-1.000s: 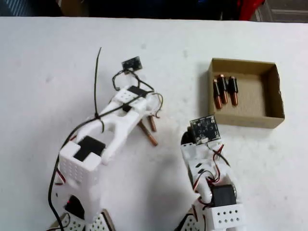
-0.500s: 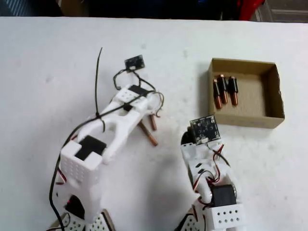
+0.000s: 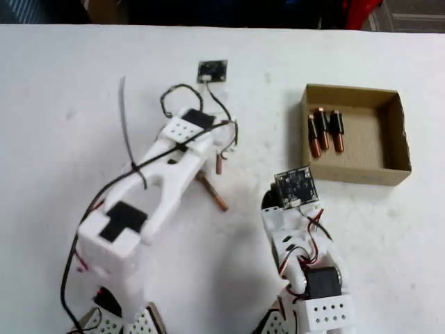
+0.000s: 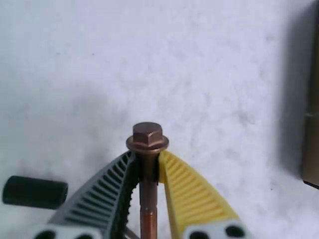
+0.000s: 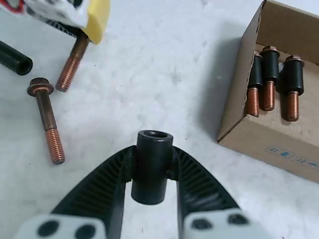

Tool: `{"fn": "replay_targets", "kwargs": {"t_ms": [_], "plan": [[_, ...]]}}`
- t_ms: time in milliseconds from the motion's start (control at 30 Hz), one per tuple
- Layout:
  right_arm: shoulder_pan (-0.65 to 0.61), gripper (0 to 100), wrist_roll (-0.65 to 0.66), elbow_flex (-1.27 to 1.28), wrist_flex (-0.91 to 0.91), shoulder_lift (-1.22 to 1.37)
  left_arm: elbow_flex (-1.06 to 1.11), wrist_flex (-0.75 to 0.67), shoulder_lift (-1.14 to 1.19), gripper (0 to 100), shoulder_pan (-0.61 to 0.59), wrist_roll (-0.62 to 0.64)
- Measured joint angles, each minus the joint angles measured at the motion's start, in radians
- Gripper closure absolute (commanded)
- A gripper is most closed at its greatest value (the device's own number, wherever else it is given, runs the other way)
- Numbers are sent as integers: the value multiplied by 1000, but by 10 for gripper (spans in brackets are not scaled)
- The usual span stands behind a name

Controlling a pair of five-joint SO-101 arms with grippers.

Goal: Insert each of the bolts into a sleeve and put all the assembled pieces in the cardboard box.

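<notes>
While the left gripper (image 4: 146,162) carries it, held bolt (image 4: 147,142): pinched by the shank just under the hexagonal head, the jaws clamped on it, threaded end towards the table (image 3: 69,83).
Held sleeve (image 5: 151,179): black, its open bore facing the wrist camera, squeezed between the jaws of the right gripper (image 5: 151,155), near the cardboard box (image 3: 353,174).
Step in hand: by my judgement, bringing bolt and sleeve together for insertion; the two are apart and not yet joined.
Next move calls for: lining the threaded tip up with the open bore, axes matched, before pushing in.
Loose bolt (image 5: 46,119): lying flat on the table, just beside the held bolt's tip.
Loose sleeve (image 5: 13,58): lying near that bolt's head.
Box contents: three assembled pieces (image 3: 323,131) side by side.
</notes>
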Motion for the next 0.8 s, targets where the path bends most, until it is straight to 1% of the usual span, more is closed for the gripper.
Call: {"fn": "replay_targets", "kwargs": {"t_ms": [233,333,467,700,800], "plan": [[0,981,0,0,-25,0,20,170,-284,973,-2,-143],[-35,981,0,0,-25,0,74,213,-410,973,-2,-193],[-117,981,0,0,-61,0,193,219,-585,973,-2,-249],[-144,981,0,0,-146,0,430,219,-905,972,-2,-331],[-199,981,0,0,-184,0,491,219,-1022,972,-2,-338]]}}
